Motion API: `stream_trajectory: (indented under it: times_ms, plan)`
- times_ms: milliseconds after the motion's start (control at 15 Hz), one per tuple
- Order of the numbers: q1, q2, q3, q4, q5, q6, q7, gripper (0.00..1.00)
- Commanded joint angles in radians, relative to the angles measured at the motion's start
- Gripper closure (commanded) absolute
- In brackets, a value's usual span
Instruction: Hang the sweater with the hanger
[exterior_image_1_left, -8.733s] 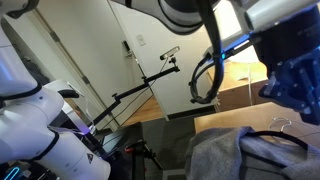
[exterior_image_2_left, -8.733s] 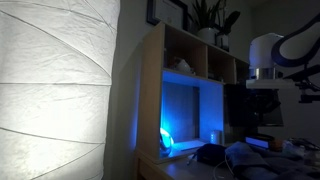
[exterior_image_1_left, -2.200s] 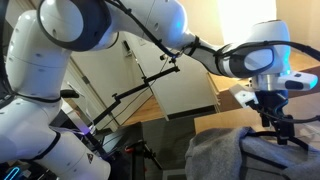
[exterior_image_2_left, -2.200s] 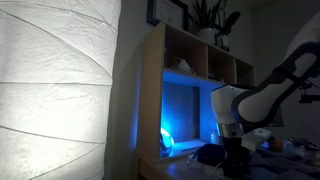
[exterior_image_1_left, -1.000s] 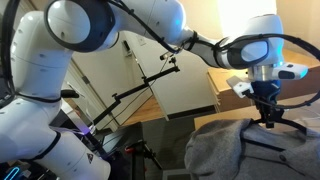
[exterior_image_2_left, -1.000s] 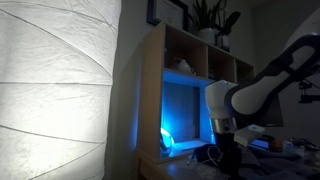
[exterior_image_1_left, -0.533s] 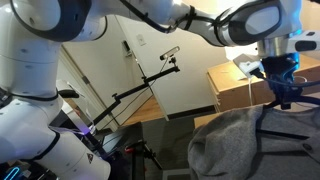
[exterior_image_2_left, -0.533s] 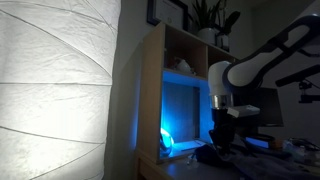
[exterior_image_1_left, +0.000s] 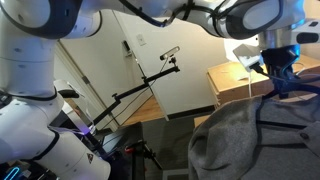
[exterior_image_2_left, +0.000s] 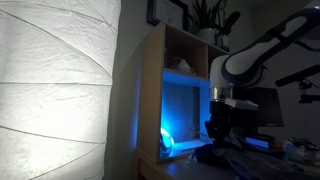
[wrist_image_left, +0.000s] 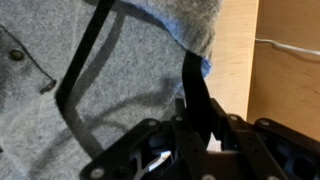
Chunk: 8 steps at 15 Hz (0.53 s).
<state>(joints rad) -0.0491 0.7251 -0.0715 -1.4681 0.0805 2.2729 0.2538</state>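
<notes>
Dim room. Glowing white paper lamp (exterior_image_2_left: 55, 90) beside wooden shelf unit (exterior_image_2_left: 150, 100), blue-lit inside; plant (exterior_image_2_left: 205, 18) on top.

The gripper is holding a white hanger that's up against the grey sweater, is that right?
Not quite. The hanger is black, not white. The wrist view shows the gripper holding it up against the grey sweater.

Sweater (exterior_image_1_left: 238, 142) on hanger (exterior_image_1_left: 288, 127) under fingers (exterior_image_1_left: 282, 84)
</notes>
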Motion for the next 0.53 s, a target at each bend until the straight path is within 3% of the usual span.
stream_trajectory:
  times_ms: [0, 467]
  plan:
    - [-0.075, -0.083, 0.083, -0.076, 0.116, 0.066, -0.145, 0.93]
    - [-0.210, -0.184, 0.143, -0.116, 0.360, 0.087, -0.311, 0.93]
